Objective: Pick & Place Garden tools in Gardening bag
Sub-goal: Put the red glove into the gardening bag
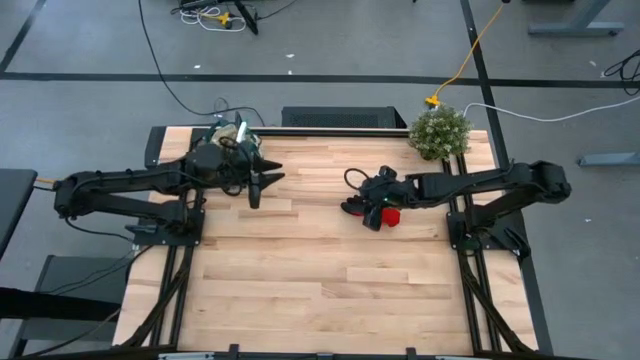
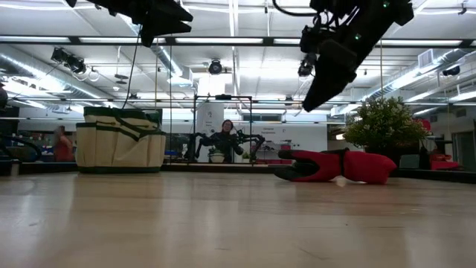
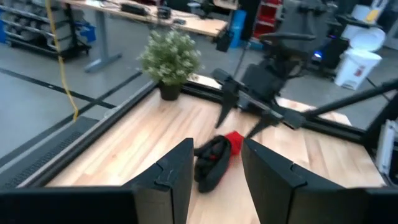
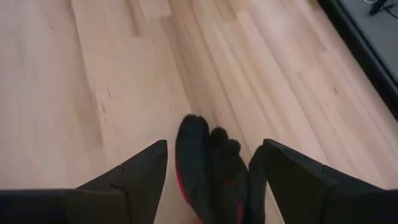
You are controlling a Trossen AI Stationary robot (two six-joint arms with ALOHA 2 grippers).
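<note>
The black-and-red gloves [image 1: 388, 215] lie in a heap on the table right of centre, seen also in the low view [image 2: 338, 165]. My right gripper [image 4: 215, 144] hangs open above them, tilted down, one finger on either side of the black fingertips of the gloves [image 4: 208, 165], clear of them [image 2: 316, 93]. The gardening bag [image 2: 119, 139], beige with green trim, stands on its base at the far left; my left arm partly hides the bag [image 1: 232, 135]. My left gripper [image 1: 262, 183] is raised beside it, open and empty [image 3: 216, 144], pointing toward the gloves.
A bushy potted plant [image 1: 440, 132] stands at the far right corner, behind the gloves. Bare wooden tabletop [image 1: 320, 290] stretches across the middle and near side. Black frame rails [image 1: 460, 290] run along the table's edges.
</note>
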